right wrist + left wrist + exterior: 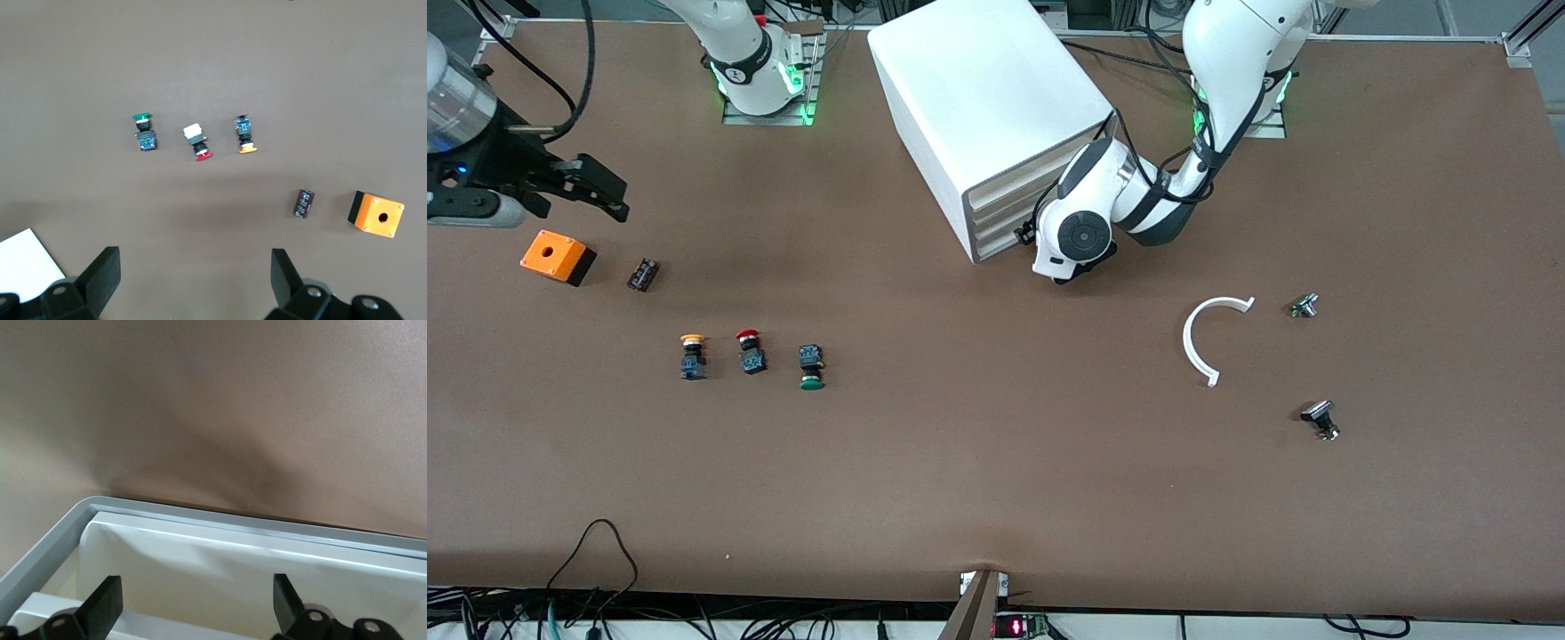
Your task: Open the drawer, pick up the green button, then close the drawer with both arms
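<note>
The white cabinet (978, 98) stands at the table's middle, near the arms' bases. Its lowest drawer (996, 241) looks shut. My left gripper (1027, 233) is at the drawer fronts, low down; its hand hides part of them. In the left wrist view the left gripper (193, 607) is open and empty, facing a cream drawer front (200, 567). The green-capped button (811, 366) lies on the table beside the red-capped and orange-capped ones; it also shows in the right wrist view (142, 130). My right gripper (596, 191) is open and empty, up over the table at the right arm's end.
A red-capped button (751, 351) and an orange-capped button (692, 356) lie in a row with the green one. An orange box (558, 257) and a small dark part (643, 274) lie below the right gripper. A white arc (1214, 342) and two small metal parts (1304, 306) (1320, 420) lie toward the left arm's end.
</note>
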`<state>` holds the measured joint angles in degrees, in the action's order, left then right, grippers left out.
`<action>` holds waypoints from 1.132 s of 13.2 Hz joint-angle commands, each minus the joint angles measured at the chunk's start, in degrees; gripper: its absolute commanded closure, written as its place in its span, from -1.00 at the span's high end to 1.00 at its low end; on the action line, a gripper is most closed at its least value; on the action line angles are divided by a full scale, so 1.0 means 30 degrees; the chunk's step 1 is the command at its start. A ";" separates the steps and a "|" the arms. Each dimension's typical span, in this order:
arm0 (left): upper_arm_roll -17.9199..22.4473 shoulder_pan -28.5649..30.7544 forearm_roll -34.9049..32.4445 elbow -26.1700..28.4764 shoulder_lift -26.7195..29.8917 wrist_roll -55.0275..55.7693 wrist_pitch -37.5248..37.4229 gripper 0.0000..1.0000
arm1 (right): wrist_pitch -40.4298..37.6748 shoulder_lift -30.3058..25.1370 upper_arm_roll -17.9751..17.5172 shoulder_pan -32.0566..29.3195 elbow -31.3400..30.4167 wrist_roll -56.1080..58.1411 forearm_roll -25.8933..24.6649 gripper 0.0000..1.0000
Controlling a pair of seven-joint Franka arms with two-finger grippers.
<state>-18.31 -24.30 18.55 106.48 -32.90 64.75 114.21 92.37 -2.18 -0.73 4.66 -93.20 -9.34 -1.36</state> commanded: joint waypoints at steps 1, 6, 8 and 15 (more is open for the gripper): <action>-0.0138 0.0100 0.0615 -0.0161 0.0243 -0.0256 -0.0774 0.99 | -0.0845 -0.0444 -0.1015 -0.1200 0.0069 -0.1072 0.0713 1.00; -0.0049 0.1476 -0.4152 -0.4104 0.0918 -0.1922 -0.6412 0.99 | -0.1140 -0.0649 -0.1513 -0.1201 0.0128 -0.0782 0.0924 1.00; 0.0038 0.2234 -0.4716 -0.6128 0.0947 -0.2684 -0.8470 0.99 | -0.1140 -0.0620 -0.1484 -0.1201 0.0128 -0.0462 0.0718 1.00; -0.0048 0.5924 -0.4894 -0.7778 0.3753 -0.9560 -1.1027 0.98 | -0.1111 -0.0562 -0.1163 -0.1201 0.0186 0.2204 0.0337 1.00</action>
<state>-18.03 -8.67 4.85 82.52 -26.24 41.71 82.88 89.68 -3.62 -4.16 2.04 -93.19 -5.69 -0.06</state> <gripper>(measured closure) 0.004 0.000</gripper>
